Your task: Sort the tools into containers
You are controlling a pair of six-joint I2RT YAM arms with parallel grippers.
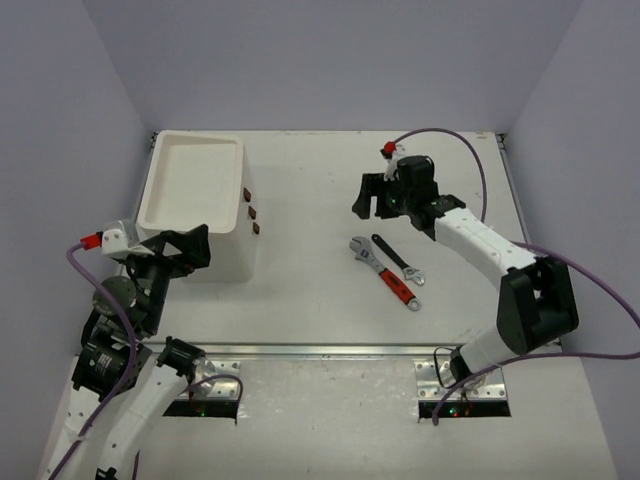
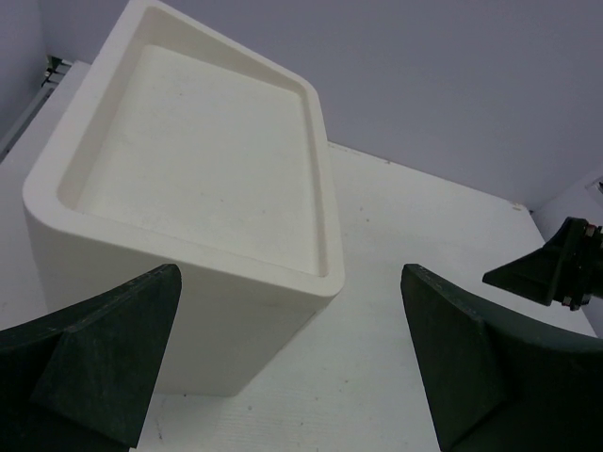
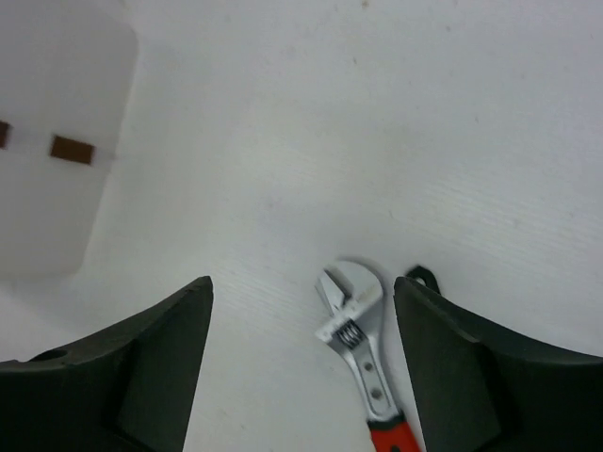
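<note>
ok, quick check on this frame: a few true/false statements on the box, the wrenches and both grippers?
1. The box has no tools on top. True.
2. The right gripper holds the red wrench. False: its jaws are open and the wrench lies on the table.
3. The black wrench lies beside the red wrench. True.
4. The left gripper is shut. False: it is open, next to the box.
5. Both wrenches lie left of the box. False: they lie to its right in the top view.
</note>
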